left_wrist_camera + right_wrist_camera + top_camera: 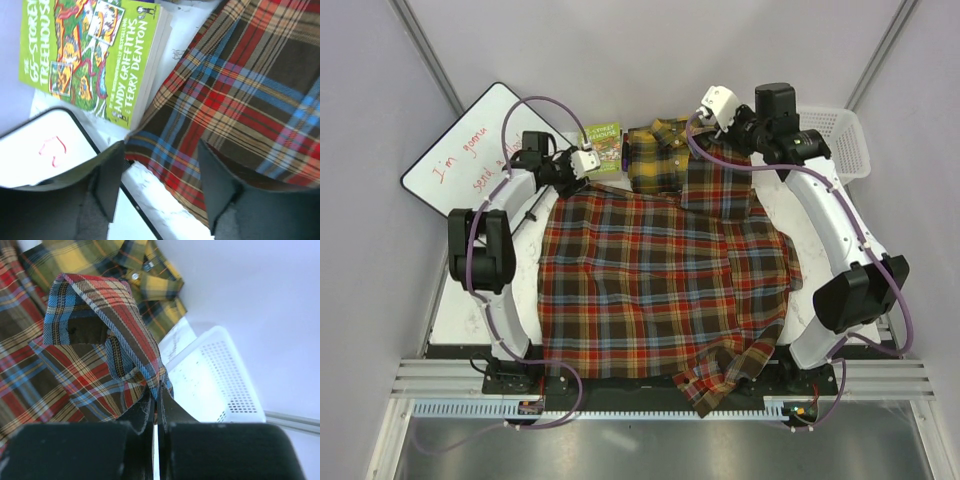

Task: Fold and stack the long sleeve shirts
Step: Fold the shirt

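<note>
Red-brown plaid shirt (pixel 660 290): spread across the centre of the table (pixel 525 285). Yellow and black plaid shirt (pixel 655 155): folded at upper centre, beside a green book (pixel 95 55). Right claw (pixel 156 405): pinched tight on a raised fold of the red-brown shirt. Left claw (pixel 160 150): jaws apart, straddling that shirt's upper-left edge. Step, as judged: taking hold for the first fold. Next move likely calls for the left claw to close.
</note>
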